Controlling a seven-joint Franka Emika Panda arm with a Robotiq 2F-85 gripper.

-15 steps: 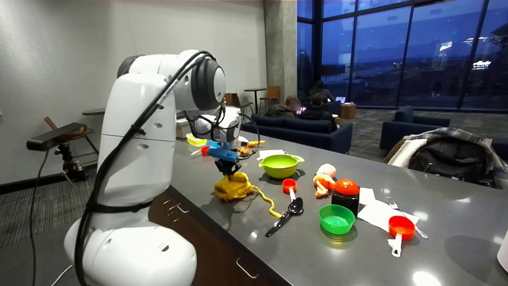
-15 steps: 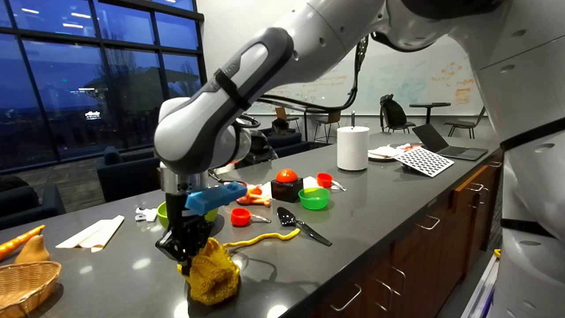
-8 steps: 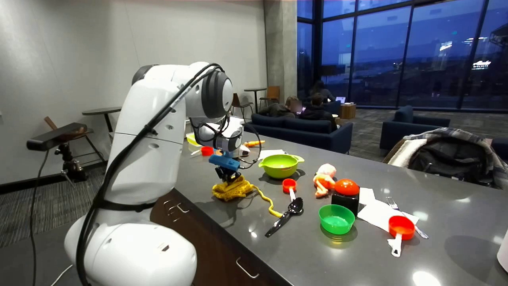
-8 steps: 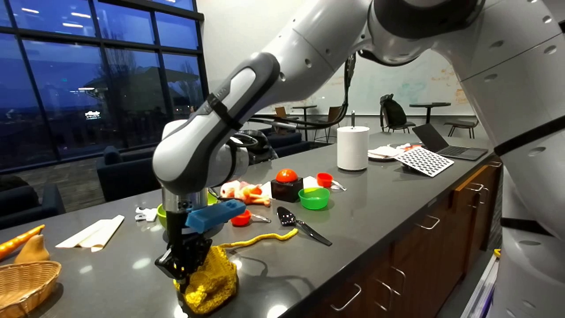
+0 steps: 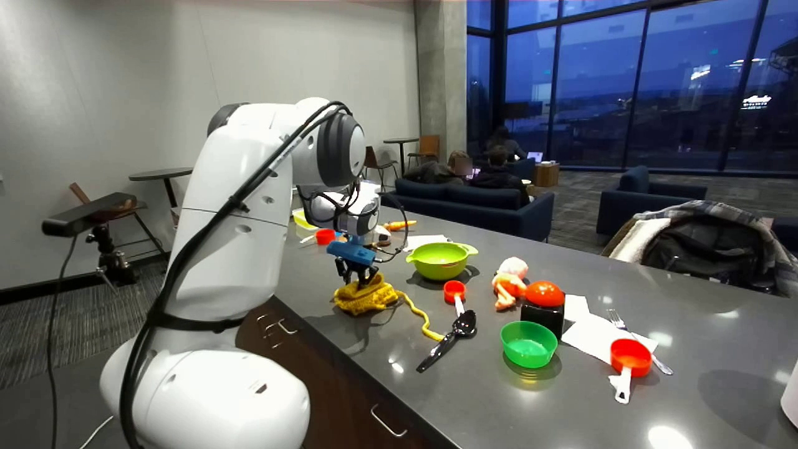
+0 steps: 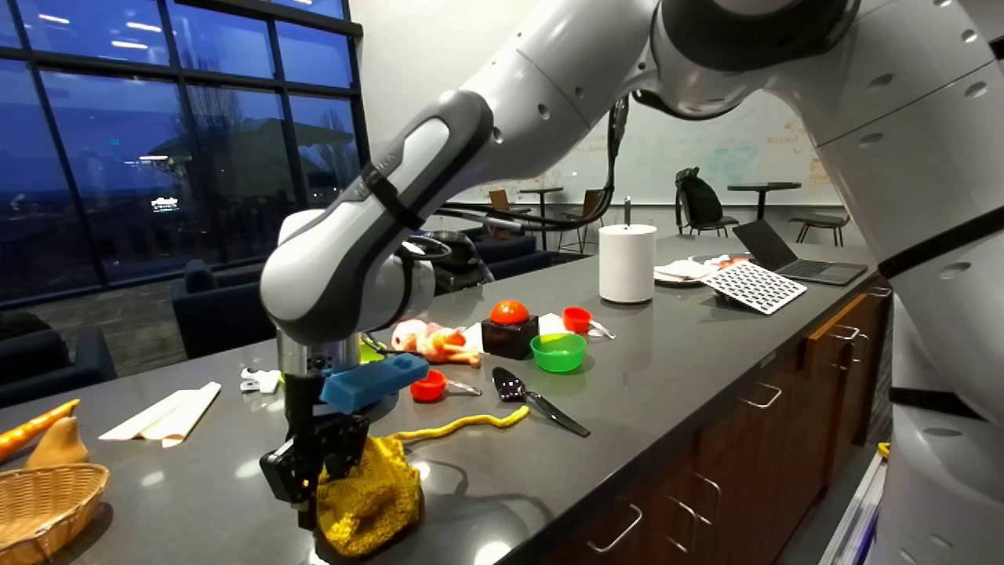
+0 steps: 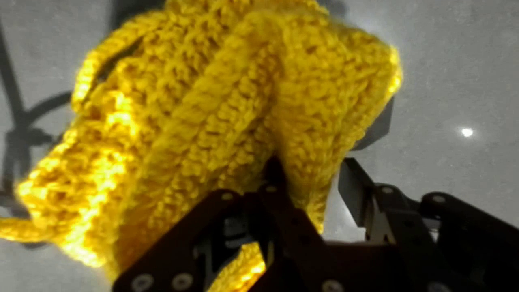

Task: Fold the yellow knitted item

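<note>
The yellow knitted item (image 5: 369, 299) lies bunched and partly folded over on the grey counter, with its yellow cord trailing away. It also shows in an exterior view (image 6: 375, 502) and fills much of the wrist view (image 7: 227, 93). My gripper (image 7: 312, 170) is right down at the item with its jaws apart. One finger presses into the knit, and the other stands beside the item's edge with a small gap. A corner of the item lies between the fingers. The gripper also shows in both exterior views (image 5: 356, 282) (image 6: 320, 494). The item's underside is hidden.
A black spoon (image 5: 450, 340) lies by the cord's end. A red measuring cup (image 5: 454, 292) and a lime-green bowl (image 5: 439, 262) stand close by. A green bowl (image 6: 558, 353) and a wicker basket (image 6: 47, 510) are further off. The counter's front edge runs near the item.
The gripper has come down with the yellow item, which has settled flatter on the counter. In the last half second its jaws have spread apart, and the item has stayed in place.
</note>
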